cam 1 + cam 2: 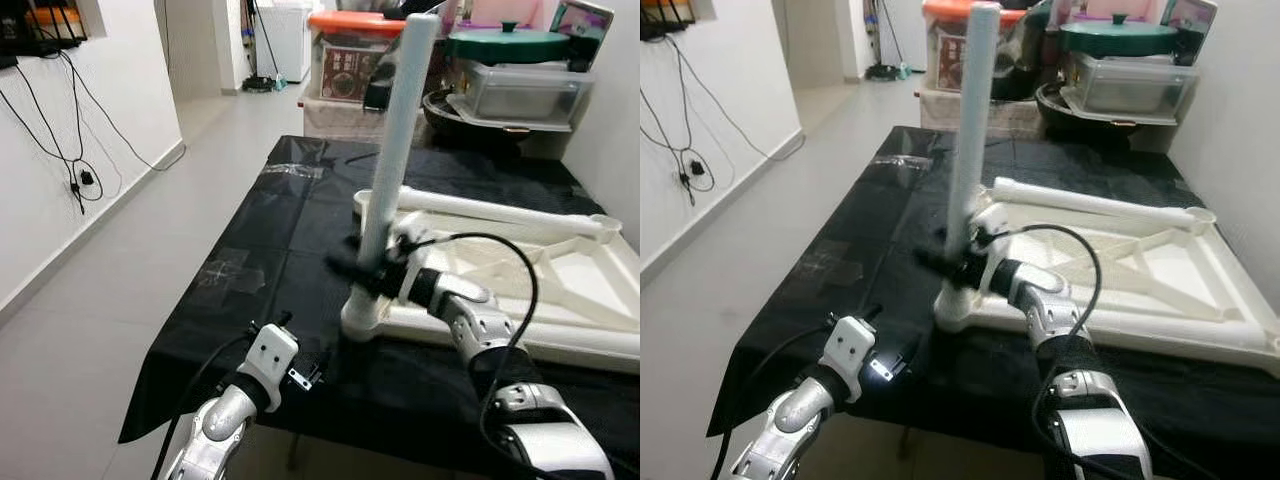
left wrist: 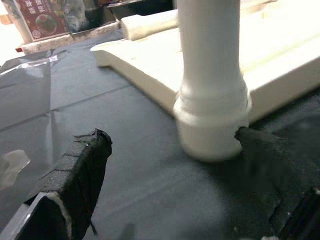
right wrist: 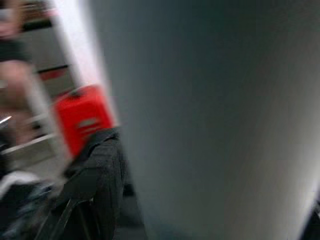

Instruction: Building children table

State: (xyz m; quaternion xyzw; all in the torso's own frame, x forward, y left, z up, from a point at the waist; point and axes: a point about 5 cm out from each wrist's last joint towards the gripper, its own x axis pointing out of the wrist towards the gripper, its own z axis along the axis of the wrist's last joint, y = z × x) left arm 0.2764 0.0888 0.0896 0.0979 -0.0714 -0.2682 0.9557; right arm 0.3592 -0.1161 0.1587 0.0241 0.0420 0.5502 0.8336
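Observation:
An upturned white children's table top lies on a black-covered table. One white leg stands upright in the socket at the top's near-left corner. My right gripper is shut on this leg low down, just above the socket; in the right wrist view the leg looms close beside one black finger. A second white leg lies flat along the far side of the top. My left gripper is open near the table's front edge, its fingers apart in front of the socket.
Behind the table stand an orange-lidded bin, a green-lidded pot and a clear container. Cables hang on the left wall. Open grey floor runs along the table's left side.

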